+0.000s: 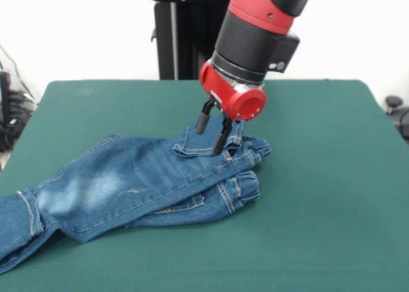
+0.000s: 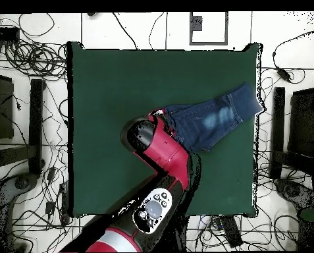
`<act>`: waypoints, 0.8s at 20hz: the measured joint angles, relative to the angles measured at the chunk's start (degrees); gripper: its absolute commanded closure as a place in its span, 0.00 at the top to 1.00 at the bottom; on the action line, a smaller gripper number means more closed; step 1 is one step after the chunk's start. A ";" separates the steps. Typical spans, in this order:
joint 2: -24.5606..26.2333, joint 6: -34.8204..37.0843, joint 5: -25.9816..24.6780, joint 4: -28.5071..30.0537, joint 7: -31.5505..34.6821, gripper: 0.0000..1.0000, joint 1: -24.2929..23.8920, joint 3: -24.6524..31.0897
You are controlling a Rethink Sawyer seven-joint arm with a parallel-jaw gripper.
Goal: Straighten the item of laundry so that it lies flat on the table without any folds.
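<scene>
Centrally, the gripper (image 1: 213, 136), fingers fully open, hovers over a raised fold at the waistband of the jeans (image 1: 140, 183), which lie doubled over toward the left near part of the table (image 1: 319, 177). Judged step: hovering; next, grasp, lift and pull outward. No containers present.

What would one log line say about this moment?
gripper: open, over waistband | jeans: folded, legs stacked, one end at table edge | flat: no

A plain white wall (image 1: 83, 30) stands behind my pedestal; black cables (image 2: 27, 197) sprawl across the pale tiled floor (image 2: 133, 29) around me.
</scene>
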 measured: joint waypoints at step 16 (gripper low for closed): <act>-0.50 0.01 -0.26 0.00 0.00 1.00 -0.08 0.00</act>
